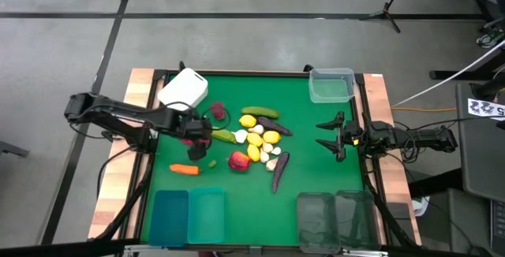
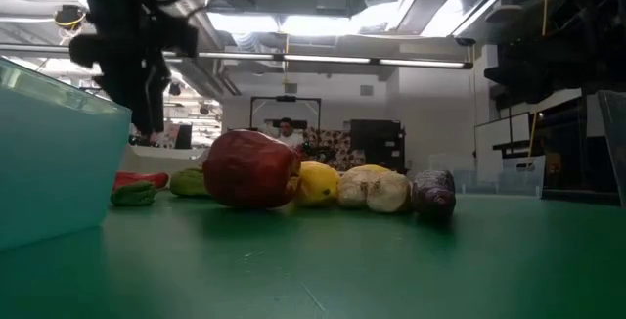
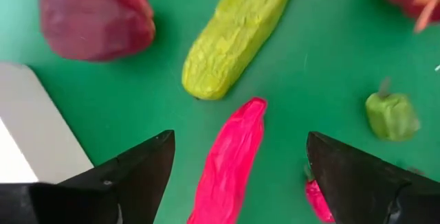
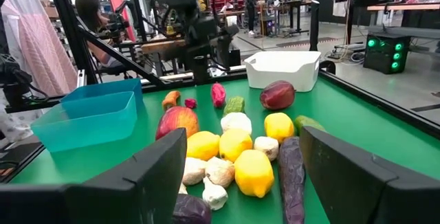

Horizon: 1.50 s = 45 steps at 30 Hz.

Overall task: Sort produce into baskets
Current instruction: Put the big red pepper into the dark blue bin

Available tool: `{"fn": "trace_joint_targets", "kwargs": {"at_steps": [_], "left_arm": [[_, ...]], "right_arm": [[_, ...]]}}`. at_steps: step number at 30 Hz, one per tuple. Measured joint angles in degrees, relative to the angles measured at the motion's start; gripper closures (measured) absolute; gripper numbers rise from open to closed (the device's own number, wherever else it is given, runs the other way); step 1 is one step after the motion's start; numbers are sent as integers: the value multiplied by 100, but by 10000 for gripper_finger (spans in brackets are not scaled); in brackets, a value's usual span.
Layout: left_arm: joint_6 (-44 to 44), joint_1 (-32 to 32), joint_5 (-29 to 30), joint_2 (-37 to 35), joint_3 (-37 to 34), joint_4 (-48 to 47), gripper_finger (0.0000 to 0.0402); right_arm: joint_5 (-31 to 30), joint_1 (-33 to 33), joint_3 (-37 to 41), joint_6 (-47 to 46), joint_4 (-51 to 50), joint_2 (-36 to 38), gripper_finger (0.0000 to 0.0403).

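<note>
Left gripper (image 3: 237,176): held above the mat, fingers spread wide.
Red pepper (image 3: 229,162): lying on the green mat (image 1: 316,131) directly between those fingers, untouched; a green cucumber (image 3: 237,35) just beyond.
Right gripper (image 1: 330,135): spread apart, right of the pile.

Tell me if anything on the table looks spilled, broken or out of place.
Nothing stands out. The produce lies loose mid-table, unsorted, the baskets sit upright along the edges, and the left claw hangs open over a red pepper.
</note>
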<state>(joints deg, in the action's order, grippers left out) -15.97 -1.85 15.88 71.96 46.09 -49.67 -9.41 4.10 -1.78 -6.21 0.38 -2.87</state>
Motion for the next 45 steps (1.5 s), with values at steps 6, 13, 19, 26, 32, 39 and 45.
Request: {"fn": "trace_joint_targets", "kwargs": {"at_steps": [6,13,19,26,32,39,45], "left_arm": [[226,282,-392,348,-228,218,76],[254,744,-604,143,-1000,738,76],[263,876,-703,79,-1199,1043,76],[262,874,-1028,94,-1217,1167,113],[69,911,-999,92,-1704,1730,193],[-376,907,-918,64,-1940,1996,275],[-551,908,-922,105,-1656,1938,305]], "right_arm": [[2,0,-2,-456,-6,0,123],[4,0,-2,-554,-9,0,123],[9,0,-4,-554,-21,0,123],[7,0,-4,-554,-27,0,123],[5,0,-4,-554,-28,0,123],[6,0,-4,-552,-33,0,123],[0,0,-4,-552,-33,0,123]]}}
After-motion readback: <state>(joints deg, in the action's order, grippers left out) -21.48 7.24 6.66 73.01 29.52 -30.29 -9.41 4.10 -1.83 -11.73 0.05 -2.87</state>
